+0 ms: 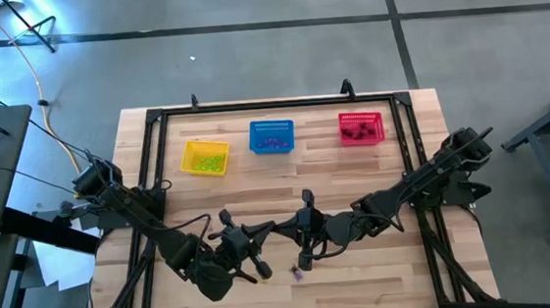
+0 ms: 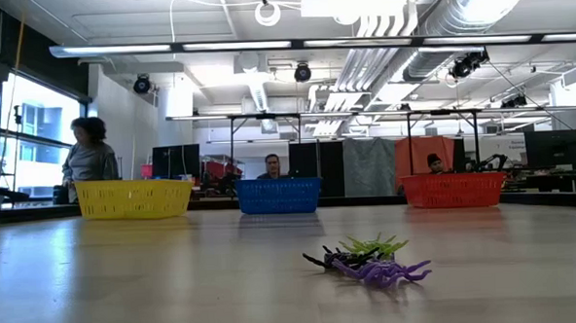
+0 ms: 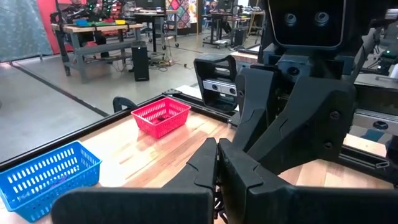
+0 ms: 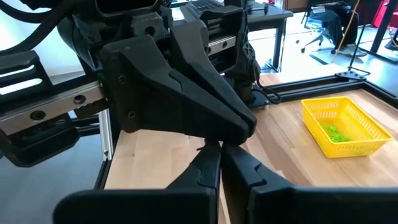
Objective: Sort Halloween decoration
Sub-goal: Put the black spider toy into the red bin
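Overhead, both arms meet at the table's [image 1: 374, 166] near middle, the left gripper [image 1: 263, 271] and right gripper [image 1: 305, 262] close together, a purple trinket [image 1: 298, 273] in front of them barely visible. Only the low view shows the small pile of black, green and purple spiders [image 2: 370, 260] clearly, with no gripper in frame. Each wrist view shows its own jaws pressed together, holding nothing visible. Yellow basket [image 1: 205, 159], blue basket [image 1: 272, 137] and red basket [image 1: 360, 128] line the far edge.
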Tool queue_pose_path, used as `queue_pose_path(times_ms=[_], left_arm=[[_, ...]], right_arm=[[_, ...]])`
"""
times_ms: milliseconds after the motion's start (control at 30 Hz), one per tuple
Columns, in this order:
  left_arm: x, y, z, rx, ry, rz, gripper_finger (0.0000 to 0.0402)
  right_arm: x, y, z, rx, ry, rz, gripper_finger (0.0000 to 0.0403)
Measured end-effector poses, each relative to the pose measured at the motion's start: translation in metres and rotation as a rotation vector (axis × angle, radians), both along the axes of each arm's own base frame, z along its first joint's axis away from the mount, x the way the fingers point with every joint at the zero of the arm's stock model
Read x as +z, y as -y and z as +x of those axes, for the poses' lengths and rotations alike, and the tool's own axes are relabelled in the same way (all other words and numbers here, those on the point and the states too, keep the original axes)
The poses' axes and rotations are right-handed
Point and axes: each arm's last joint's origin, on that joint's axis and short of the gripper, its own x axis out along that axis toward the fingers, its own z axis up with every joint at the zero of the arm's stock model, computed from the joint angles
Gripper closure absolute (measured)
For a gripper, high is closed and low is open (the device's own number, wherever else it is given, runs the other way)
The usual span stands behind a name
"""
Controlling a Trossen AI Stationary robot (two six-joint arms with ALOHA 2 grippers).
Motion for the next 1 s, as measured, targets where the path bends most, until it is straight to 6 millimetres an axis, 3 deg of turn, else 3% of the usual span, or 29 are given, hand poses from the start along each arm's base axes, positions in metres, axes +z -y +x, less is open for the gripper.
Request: queue_pose_path(times_ms=[333,733,1000], left_arm=[[0.000,0.000,0.000,-0.001,0.000,-0.001,0.0397],[0.001,-0.001,0.001,-0.020,-0.036,0.046,0.0309],[0.001,-0.001,0.001,-0.008,-0.055,0.083,0.0291]], right_arm=[[0.000,0.000,0.000,0.002,-0.003,0.002,0.0402],[-0.002,-0.001,0.000,0.012,-0.014,0.015,0.0403],[0.002,0.012,-0.016,-0.109,-0.123,0.012,0.0403]])
